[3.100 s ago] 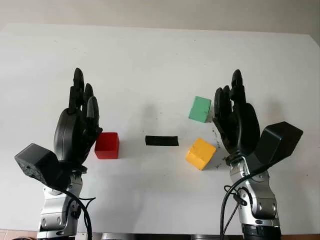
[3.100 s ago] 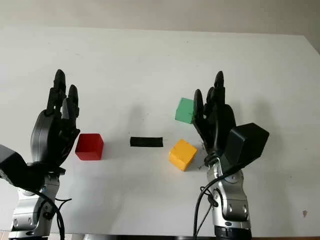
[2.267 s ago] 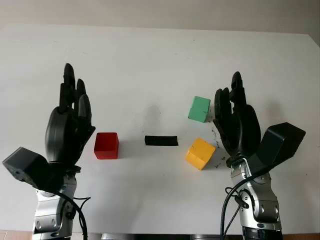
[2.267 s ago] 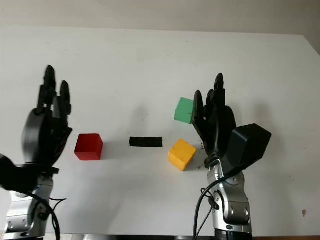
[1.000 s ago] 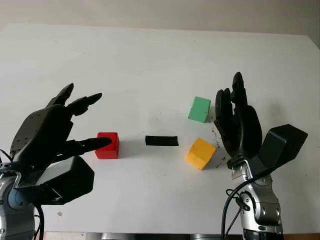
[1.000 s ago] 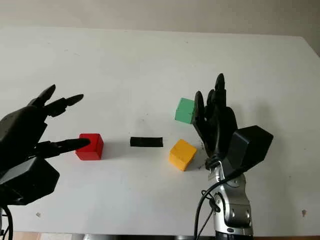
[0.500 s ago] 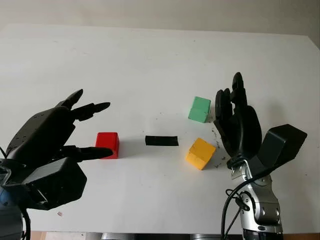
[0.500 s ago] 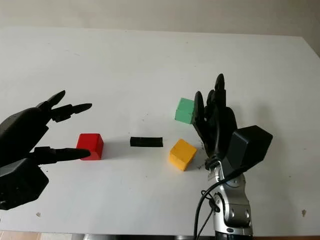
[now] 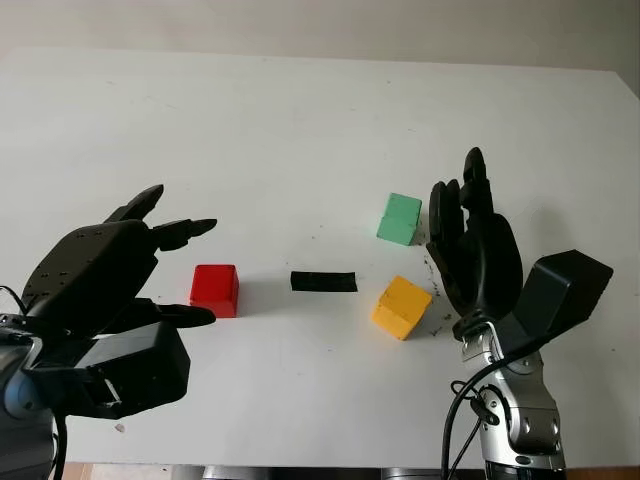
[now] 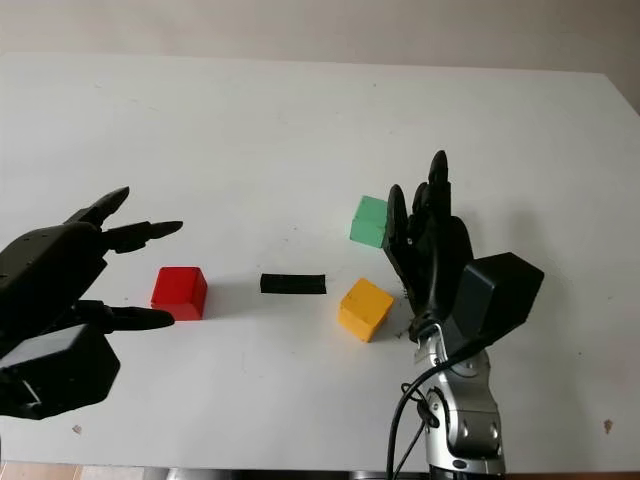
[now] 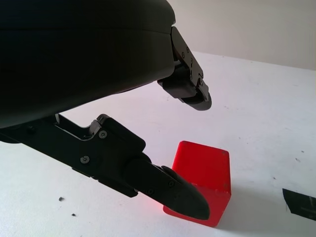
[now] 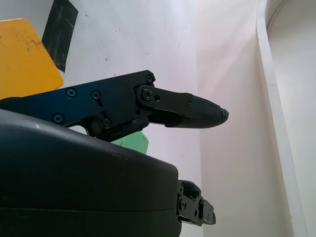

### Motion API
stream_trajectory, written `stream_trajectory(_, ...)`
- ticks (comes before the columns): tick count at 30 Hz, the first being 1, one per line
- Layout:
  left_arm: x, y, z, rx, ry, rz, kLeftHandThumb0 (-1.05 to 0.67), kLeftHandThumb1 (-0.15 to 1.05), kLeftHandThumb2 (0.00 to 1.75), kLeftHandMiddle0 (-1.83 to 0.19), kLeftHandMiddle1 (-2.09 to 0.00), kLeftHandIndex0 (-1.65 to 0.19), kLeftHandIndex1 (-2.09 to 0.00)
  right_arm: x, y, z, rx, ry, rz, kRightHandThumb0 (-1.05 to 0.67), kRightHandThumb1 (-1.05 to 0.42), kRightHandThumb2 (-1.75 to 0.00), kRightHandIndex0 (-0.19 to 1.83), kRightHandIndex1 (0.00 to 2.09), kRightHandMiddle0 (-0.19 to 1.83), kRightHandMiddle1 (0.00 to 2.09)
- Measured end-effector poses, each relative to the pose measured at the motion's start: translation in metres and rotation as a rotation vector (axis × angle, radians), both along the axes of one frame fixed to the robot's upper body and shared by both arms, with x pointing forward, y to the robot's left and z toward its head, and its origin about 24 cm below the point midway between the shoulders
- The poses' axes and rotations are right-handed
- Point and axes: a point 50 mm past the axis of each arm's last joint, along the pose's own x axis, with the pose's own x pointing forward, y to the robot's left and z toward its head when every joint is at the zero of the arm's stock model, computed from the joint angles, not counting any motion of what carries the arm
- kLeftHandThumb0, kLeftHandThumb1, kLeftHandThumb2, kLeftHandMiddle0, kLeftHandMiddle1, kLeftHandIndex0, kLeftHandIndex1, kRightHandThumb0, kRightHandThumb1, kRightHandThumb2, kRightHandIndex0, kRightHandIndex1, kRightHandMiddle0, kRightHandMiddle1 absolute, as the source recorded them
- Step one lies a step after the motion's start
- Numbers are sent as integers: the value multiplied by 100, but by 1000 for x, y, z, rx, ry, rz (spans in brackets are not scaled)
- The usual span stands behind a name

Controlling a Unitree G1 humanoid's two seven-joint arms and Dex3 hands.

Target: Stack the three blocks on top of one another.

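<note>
Left robot hand (image 9: 120, 270) open, fingers flanking red block (image 9: 214, 290) without contact. Right robot hand (image 9: 472, 250) open, upright beside yellow block (image 9: 401, 306) and green block (image 9: 400, 218).

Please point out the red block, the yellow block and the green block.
red block (image 9: 214, 289), left eye view, front face.
yellow block (image 9: 401, 307), left eye view, top face.
green block (image 10: 369, 221), right eye view, front face.

So that's three small cubes: one red block (image 9: 214, 290), one green block (image 9: 399, 218), one yellow block (image 9: 401, 307). Plus one black tape strip (image 9: 323, 282), on one white desk (image 9: 300, 130).
</note>
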Motion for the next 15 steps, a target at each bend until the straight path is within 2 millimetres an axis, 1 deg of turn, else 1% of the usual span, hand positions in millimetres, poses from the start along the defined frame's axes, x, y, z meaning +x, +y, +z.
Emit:
stream_trajectory(8, 1, -2, -4, -17, 2, -5, -59, 81, 6, -5, -6, -61, -11, 0, 0, -1, 1, 5, -2, -54, -105, -53, -19, 0, -19, 3)
stream_trajectory(15, 3, -2, -9, -22, 14, -6, -52, 80, 5, -8, -6, -66, -15, 0, 1, -1, 2, 10, 0, -54, -105, -53, -19, 0, -19, 2)
